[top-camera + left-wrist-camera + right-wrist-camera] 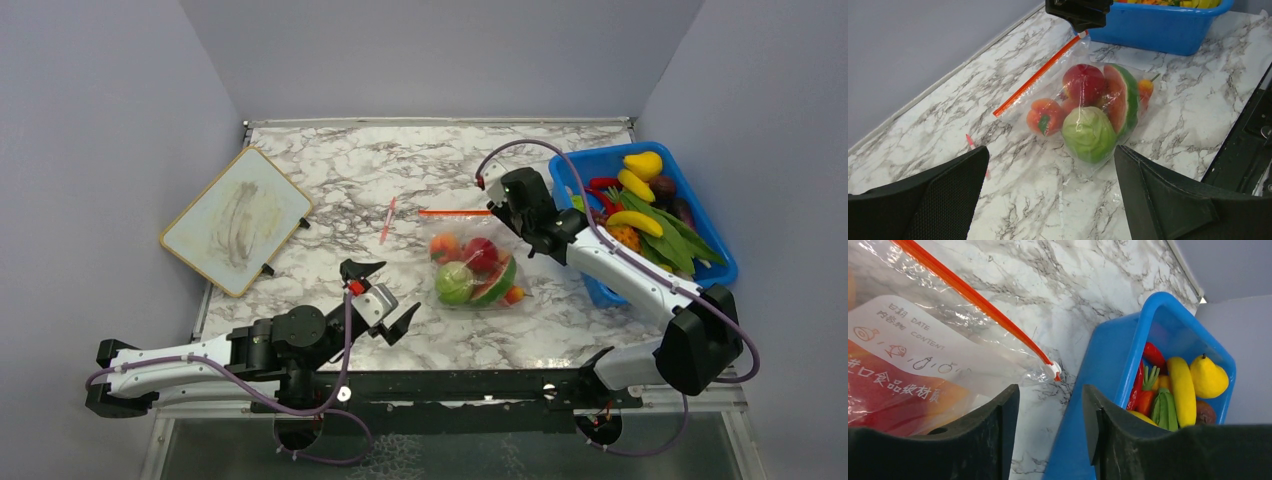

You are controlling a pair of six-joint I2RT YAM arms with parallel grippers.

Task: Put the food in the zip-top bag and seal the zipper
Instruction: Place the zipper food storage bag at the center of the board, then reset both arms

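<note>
While the zip-top bag [452,226] lies flat on the marble table [330,165], all positions below are referenced to that bag.

**Bag contents.** The food sits inside the bag, toward its near end: a green round fruit [454,283], a watermelon slice [498,286], a red round fruit [481,252] and an orange fruit [444,246]. The zipper [455,212] runs straight along the bag's far edge. Its white slider [1052,370] sits at the right end of the strip. Whether the seal is complete along the full length cannot be determined.

**Left arm.** The elbow is folded out well to the near left of the bag and the forearm runs low over the table toward it. The left gripper [397,290] stops just left of the bag, apart from it. Its jaws are spread fully and hold nothing. In the wrist view the green fruit lies beyond the gap between the fingers [948,192].

**Right arm.** The forearm reaches diagonally from the near right to the bag's far right corner. The right gripper [1050,405] is angled down over the slider end of the zipper. Its jaws stand partly apart with bare table between them. They grip nothing.

**Other items.** A blue bin [585,165] of toy produce stands just right of the bag. A pink stick [387,220] lies just left of the bag's mouth. A white board [237,220] lies well to the left.
</note>
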